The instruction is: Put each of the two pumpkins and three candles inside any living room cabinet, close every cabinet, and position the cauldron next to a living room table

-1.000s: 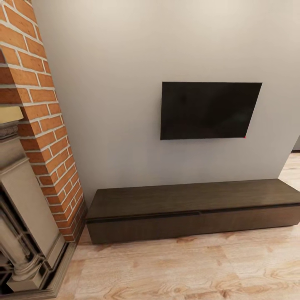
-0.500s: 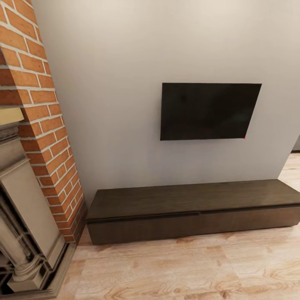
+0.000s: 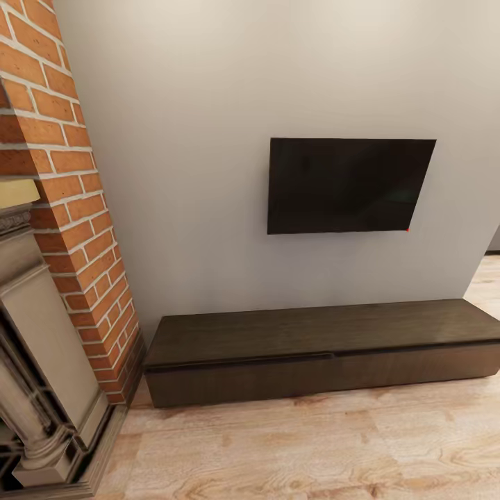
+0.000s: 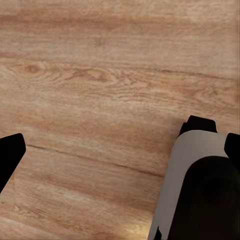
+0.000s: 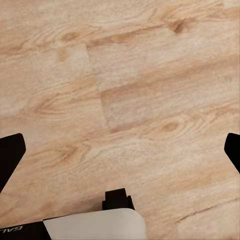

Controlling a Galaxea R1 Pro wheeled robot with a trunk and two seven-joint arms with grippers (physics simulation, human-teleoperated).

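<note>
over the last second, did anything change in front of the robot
Almost nothing. The head view drifted down very slightly: the TV sits a touch lower in the picture, which is camera motion, not the TV moving. The cabinet stays shut with nothing on its top, and the fireplace and brick column are as before. Nothing was grasped or released.

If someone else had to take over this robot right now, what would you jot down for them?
Left gripper: open, empty, over bare wooden floor.
Right gripper: open, empty, over the floor too.
Cabinet: straight ahead under the wall TV, fronts look shut, top bare. Fireplace to its left.
Done: nothing these pictures confirm.
Left: find both pumpkins, three candles and the cauldron, stow the small items, shut the cabinet, set the cauldron by a table.
</note>
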